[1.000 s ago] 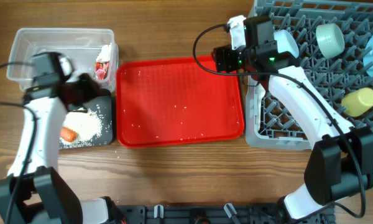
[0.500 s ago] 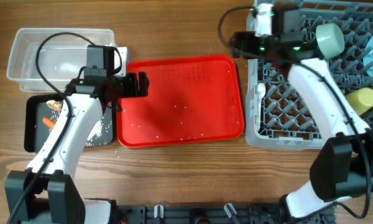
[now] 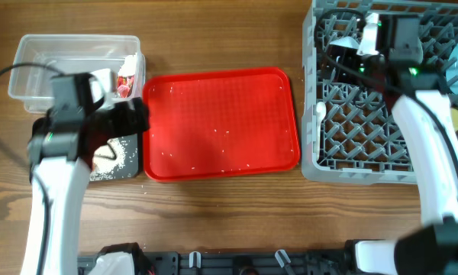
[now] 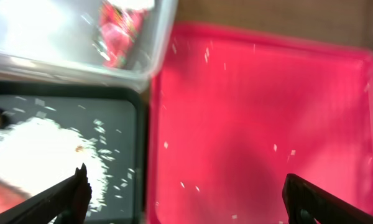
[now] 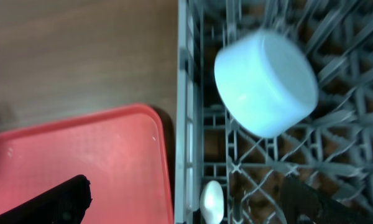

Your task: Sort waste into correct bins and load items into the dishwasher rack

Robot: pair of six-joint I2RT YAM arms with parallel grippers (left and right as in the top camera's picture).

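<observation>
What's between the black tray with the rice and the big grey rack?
The flat red tray lies there, with the black tray on one side and the grey rack on the other. The overhead view shows it.

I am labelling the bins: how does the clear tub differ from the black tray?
The clear tub is see-through and holds the red-and-white wrapper; the black tray is opaque and holds white rice grains. Both lie left of the red tray.
</observation>
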